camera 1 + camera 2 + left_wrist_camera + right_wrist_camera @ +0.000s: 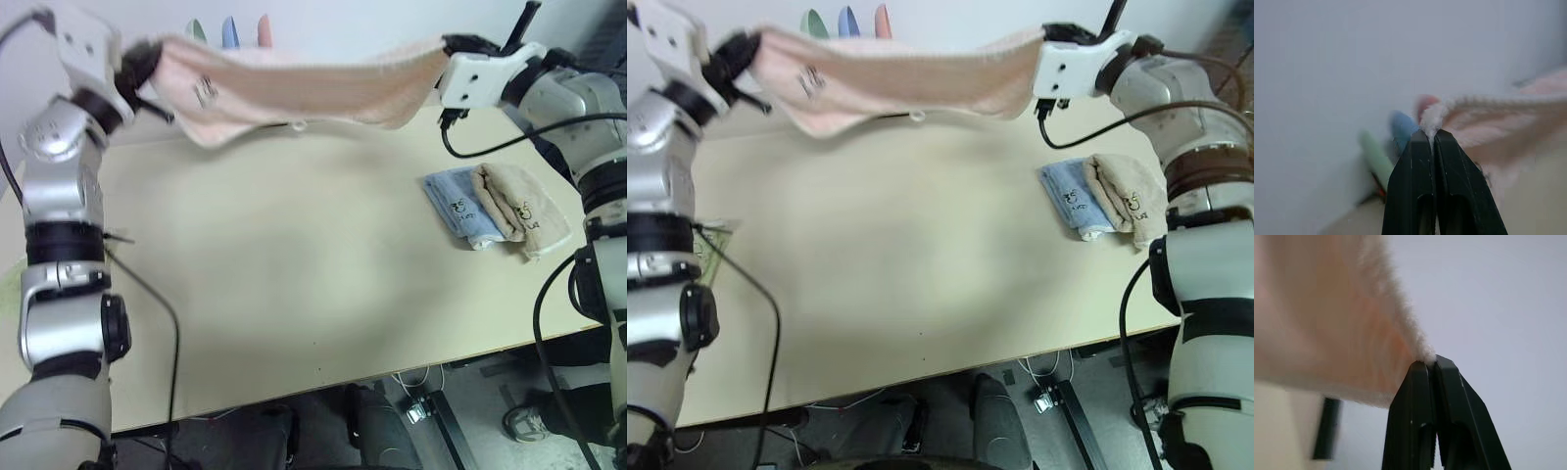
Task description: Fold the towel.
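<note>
The pale pink towel (304, 83) hangs stretched in the air above the far side of the table, sagging a little in the middle, with a dark printed mark near its left end and a small loop on its lower edge. My left gripper (147, 61) is shut on the towel's left corner (1430, 120). At the other end, my right gripper (453, 47) pinches the right corner (1422, 352), also shut. Both hold it well clear of the tabletop.
On the beige table (294, 284), a folded blue towel (453, 204) and a folded beige towel (519, 206) lie side by side at the right. Green, blue and pink rounded objects (227, 29) stand against the far wall. A light green cloth (713, 245) sits at the table's left edge.
</note>
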{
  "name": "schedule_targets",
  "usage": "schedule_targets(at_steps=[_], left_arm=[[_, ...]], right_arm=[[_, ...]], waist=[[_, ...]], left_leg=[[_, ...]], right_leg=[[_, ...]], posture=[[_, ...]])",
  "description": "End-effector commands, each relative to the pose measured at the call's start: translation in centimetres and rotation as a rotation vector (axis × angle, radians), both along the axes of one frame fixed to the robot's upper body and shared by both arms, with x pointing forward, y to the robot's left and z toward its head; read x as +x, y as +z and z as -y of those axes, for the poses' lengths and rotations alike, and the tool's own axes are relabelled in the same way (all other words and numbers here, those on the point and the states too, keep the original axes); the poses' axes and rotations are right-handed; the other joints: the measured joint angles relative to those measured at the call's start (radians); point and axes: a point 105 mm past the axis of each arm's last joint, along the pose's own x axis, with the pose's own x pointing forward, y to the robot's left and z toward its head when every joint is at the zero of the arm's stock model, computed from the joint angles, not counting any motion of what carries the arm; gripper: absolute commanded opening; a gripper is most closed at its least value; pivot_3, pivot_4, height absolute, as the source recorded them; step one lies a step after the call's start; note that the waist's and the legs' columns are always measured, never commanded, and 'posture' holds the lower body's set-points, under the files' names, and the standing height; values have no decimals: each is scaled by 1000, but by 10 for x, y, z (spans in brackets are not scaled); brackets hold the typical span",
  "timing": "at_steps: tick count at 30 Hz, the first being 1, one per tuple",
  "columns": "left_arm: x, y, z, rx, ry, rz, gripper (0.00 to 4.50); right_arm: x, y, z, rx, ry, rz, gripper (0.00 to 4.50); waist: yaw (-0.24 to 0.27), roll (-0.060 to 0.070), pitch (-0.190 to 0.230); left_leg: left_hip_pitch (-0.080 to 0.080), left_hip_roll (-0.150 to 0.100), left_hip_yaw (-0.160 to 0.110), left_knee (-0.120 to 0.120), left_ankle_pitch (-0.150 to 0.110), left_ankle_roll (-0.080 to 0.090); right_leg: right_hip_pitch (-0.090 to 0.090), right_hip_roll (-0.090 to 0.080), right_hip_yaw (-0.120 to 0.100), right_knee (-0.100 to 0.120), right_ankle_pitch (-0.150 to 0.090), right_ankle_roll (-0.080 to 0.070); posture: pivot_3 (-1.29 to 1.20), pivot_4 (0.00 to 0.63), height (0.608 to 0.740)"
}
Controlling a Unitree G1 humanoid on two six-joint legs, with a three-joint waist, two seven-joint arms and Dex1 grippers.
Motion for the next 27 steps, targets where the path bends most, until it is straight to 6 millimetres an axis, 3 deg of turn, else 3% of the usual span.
schedule_targets(at_steps=[1,3,5,10,16,18,22,27], left_arm=[[-36,-17,0,56,-74,-72,0],[-51,-35,0,69,-100,-141,0],[-75,-67,-1,82,-129,-264,0],[-127,-105,16,104,-267,-480,0],[-165,-123,31,89,-361,-664,0],[-174,-132,35,122,-372,-692,0],[-151,-124,27,97,-272,-590,0],[-78,-89,-1,133,-10,-330,0]], right_arm=[[-17,-27,2,-2,88,-156,78],[-25,-49,6,-15,97,-259,78],[-40,-87,16,-23,100,-456,78],[-84,-140,41,-46,45,-850,78],[-118,-152,53,-40,-13,-1073,78],[-115,-146,48,-32,-1,-1031,78],[-98,-132,39,-7,14,-915,78],[-52,-92,21,47,22,-650,78]], waist=[[0,0,0],[7,1,3],[12,2,2],[48,3,2],[69,3,2],[65,4,2],[65,3,2],[74,3,2]], left_leg=[[0,1,0,2,-1,0],[-1,1,0,4,-2,0],[-1,1,0,6,-1,0],[1,2,1,6,-2,1],[7,2,3,7,-6,6],[16,3,3,4,-7,7],[19,4,5,5,-9,9],[18,4,5,6,-5,2]], right_leg=[[0,2,1,1,0,0],[-1,4,2,1,0,-1],[-1,3,2,1,2,-2],[2,4,3,1,2,-2],[9,3,2,0,2,-2],[16,3,2,-2,2,-2],[19,4,2,-3,1,-2],[18,4,1,-2,2,-2]], posture=[[0,150,738],[0,150,738],[0,150,738],[0,150,738],[0,150,738],[0,150,738],[0,150,738],[0,150,738]])
